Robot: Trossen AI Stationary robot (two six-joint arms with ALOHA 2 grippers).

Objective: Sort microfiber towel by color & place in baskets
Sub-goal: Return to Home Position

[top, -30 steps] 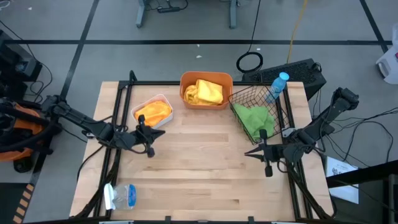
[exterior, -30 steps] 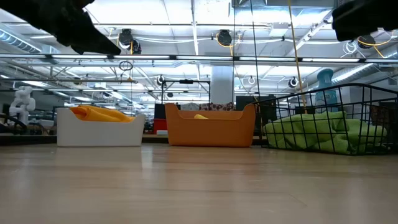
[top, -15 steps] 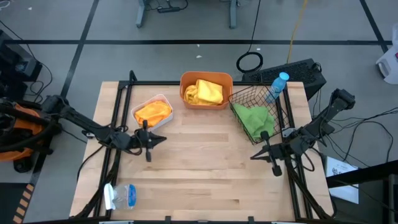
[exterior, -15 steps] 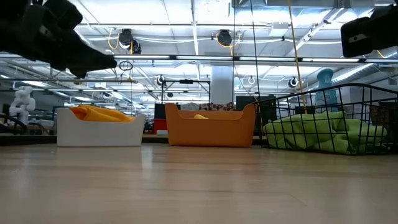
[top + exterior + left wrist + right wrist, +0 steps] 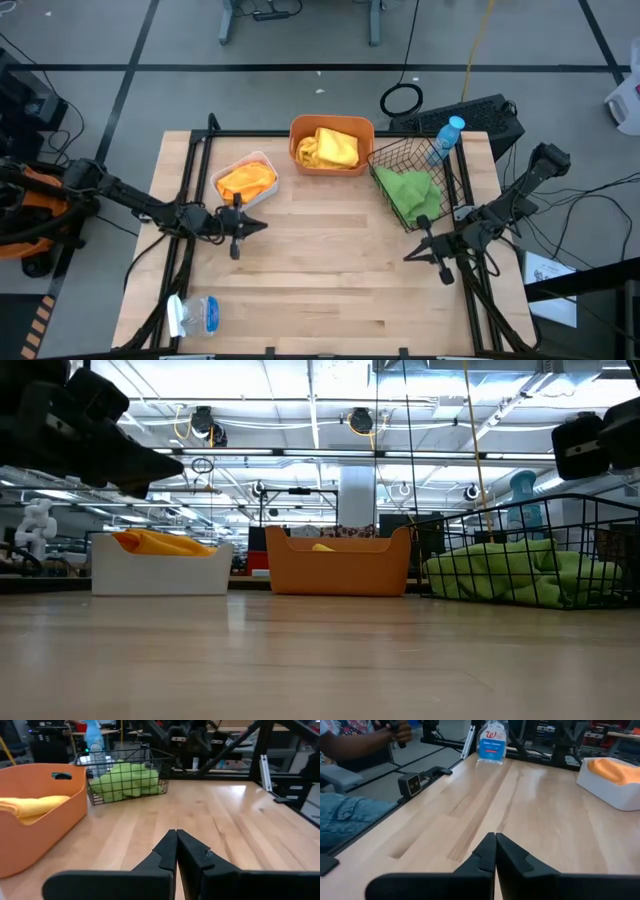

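Fingers together and empty, the left gripper (image 5: pixel 262 225) hovers near the tray (image 5: pixel 266 158) of orange towels (image 5: pixel 246 181), the right gripper (image 5: pixel 408 256) near the basket (image 5: pixel 452 185) of green towel (image 5: pixel 410 190), the tub (image 5: pixel 330 120) of yellow towel (image 5: pixel 332 147) farther off between them.

Only one label can be read, on the clear bottle (image 5: pixel 493 742) at the far side of the counter (image 5: pixel 545 810) in the right wrist view. At its top is a red script "W". Under that, on a blue band, stand the words "Glass Cleaner". The finer print lower on the label is too small to make out. In the high view the label shows only as a blue patch, not legible.
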